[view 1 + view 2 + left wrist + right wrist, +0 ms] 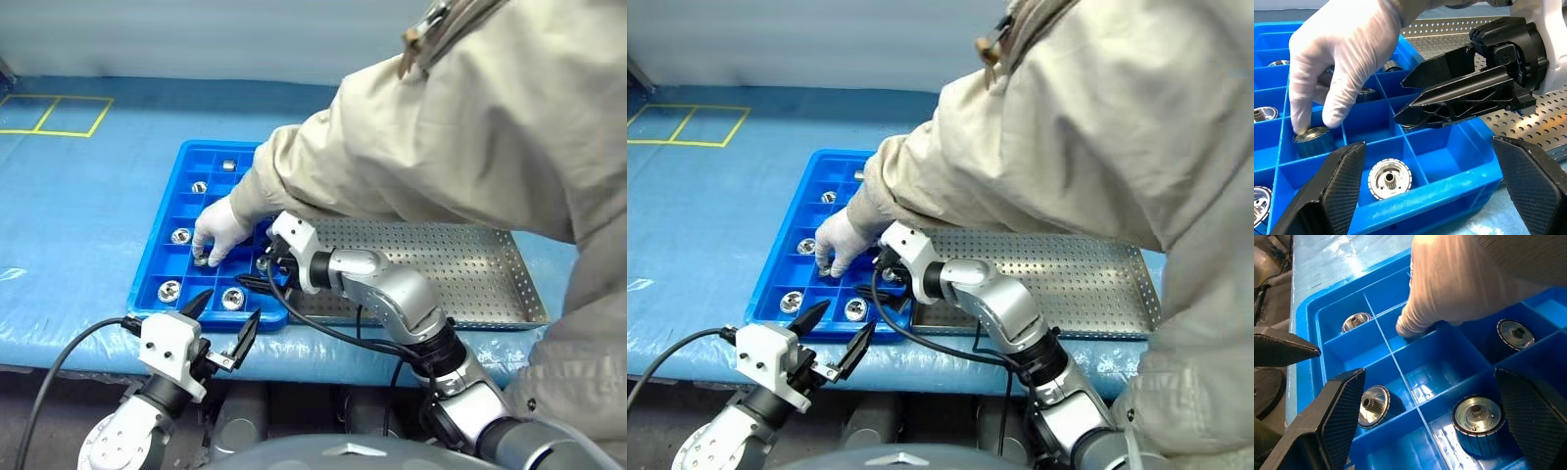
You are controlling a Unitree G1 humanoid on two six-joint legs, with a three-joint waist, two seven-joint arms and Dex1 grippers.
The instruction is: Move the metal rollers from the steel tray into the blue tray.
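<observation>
Hovering spread-fingered over blue tray (162, 257): left gripper (223, 321), right gripper (263, 274), both empty. Metal rollers (1389, 177) look heavy, stiff, slick; best pinched across ribbed sides.

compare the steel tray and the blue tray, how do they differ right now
The steel tray is silver metal with one flat perforated floor; the blue tray is plastic, split into square compartments. The steel tray's visible floor is bare, while the blue tray holds several rollers, and a gloved hand reaches into it. Both lie side by side on the blue surface.
</observation>
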